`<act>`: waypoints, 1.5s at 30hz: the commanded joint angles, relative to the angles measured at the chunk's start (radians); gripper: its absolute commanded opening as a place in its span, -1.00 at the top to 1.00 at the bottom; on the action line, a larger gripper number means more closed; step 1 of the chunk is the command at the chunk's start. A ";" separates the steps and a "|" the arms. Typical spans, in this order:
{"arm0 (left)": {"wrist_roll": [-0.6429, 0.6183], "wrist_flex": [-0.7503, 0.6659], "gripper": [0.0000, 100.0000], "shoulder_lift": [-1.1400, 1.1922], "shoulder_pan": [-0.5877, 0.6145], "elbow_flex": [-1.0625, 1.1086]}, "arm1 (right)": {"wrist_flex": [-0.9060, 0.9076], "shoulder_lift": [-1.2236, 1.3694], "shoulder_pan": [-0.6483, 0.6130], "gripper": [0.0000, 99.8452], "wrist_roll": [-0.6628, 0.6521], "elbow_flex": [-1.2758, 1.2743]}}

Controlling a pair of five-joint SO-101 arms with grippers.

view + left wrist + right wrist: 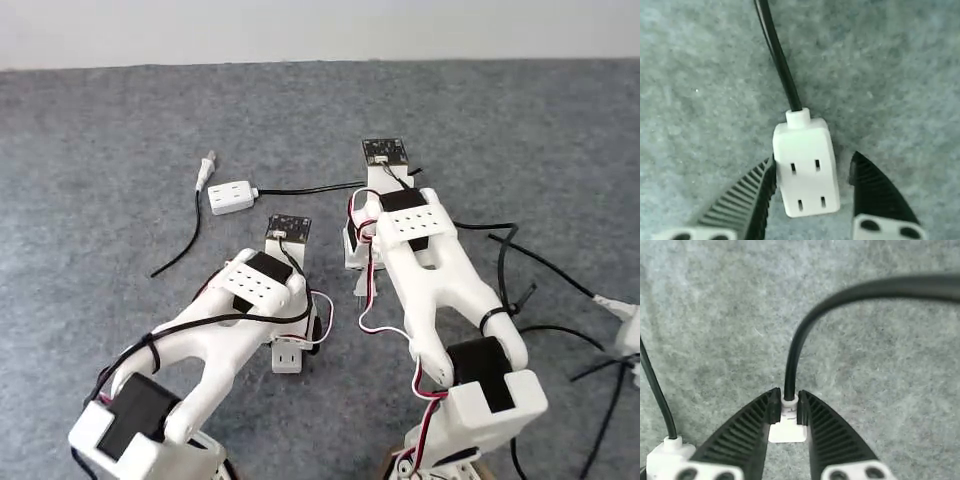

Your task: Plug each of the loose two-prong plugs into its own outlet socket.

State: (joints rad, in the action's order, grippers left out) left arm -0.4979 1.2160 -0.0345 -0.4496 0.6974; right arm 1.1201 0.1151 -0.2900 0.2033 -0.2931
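Grey carpet (100, 120) lay beneath as our right gripper (788, 395) clamped 1 plug (788, 430) near the outlet block (805, 175), our left gripper (812, 161) gaped around that block, and we judged no plug seated yet.

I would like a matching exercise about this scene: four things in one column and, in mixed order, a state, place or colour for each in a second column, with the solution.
Column one:
1. left pincer
2. right pincer
3. loose plug
4. carpet

Column two:
A. grey
B. shut on a white plug
C. open, the near outlet block between its fingers
D. lies unheld beside the far outlet block

Pairs: 1-C, 2-B, 3-D, 4-A
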 commanded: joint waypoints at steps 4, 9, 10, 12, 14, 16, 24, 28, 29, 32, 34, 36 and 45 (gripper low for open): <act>-0.011 0.003 0.59 0.002 0.005 -0.035 | -0.004 -0.004 0.013 0.98 -0.012 0.061; -0.006 -0.107 0.94 0.002 0.052 0.022 | -0.004 -0.005 0.016 0.98 -0.043 0.061; -0.006 -0.129 0.98 0.002 0.057 0.035 | -0.004 -0.005 0.016 0.98 -0.044 0.061; -0.006 -0.141 0.97 0.002 0.057 0.044 | -0.004 -0.005 0.016 0.98 -0.044 0.061; -0.009 -0.143 0.97 -0.006 0.054 0.041 | -0.004 -0.005 0.016 0.98 -0.044 0.061; -0.011 -0.143 0.97 -0.009 0.054 0.018 | -0.001 -0.010 0.018 0.98 -0.046 0.061; -0.012 -0.269 0.97 0.002 0.054 -0.104 | -0.002 -0.012 0.054 0.98 -0.046 0.063; -0.012 -0.302 0.97 0.002 0.061 -0.107 | 0.004 -0.012 0.054 0.98 -0.048 0.063; -0.006 -0.304 0.97 0.002 0.061 -0.107 | 0.004 -0.013 0.054 0.98 -0.051 0.064; 0.014 -0.313 0.97 0.003 0.060 -0.104 | 0.015 -0.012 0.056 0.98 -0.078 0.075; 0.049 -0.331 0.97 0.012 0.060 -0.102 | 0.033 -0.012 0.062 0.98 -0.077 0.078; 0.081 -0.338 0.97 0.054 0.061 -0.110 | 0.035 -0.012 0.064 0.98 -0.080 0.078; 0.132 -0.238 0.97 0.199 0.095 -0.239 | 0.051 -0.004 0.059 0.85 -0.127 0.078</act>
State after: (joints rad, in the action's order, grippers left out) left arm -0.3798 0.9628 0.1557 -0.3836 0.5040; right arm 1.1523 0.1151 -0.2332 0.0913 -0.2731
